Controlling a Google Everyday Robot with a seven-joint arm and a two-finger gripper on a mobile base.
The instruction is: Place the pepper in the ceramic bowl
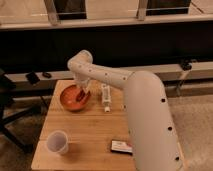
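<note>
Single white arm (125, 85) reaches from lower right across a wooden table (90, 132) to the far left corner. Gripper (81, 95) hangs over the ceramic bowl (75, 98), tips down inside the rim on the bowl's right half. Bowl is orange, glossy inside, sits near the table's back left edge. Pepper (80, 96) shows as a slim dark red streak right at the gripper tips, low in the bowl; whether the fingers grip it or it just lies against them I cannot tell, and the finger spacing is not readable either. Pepper appears to be at or near the bowl's inner surface, contact unclear. White tube (105, 97) with green marks lies just right of the bowl, lengthwise toward the back edge, apart from the bowl. White cup (57, 142) stands upright near the front left corner, well apart from the bowl. Small flat white and dark packet (120, 146) lies near the front edge, beside the arm's big lower link. Dark chair (10, 112) at left of the table.
</note>
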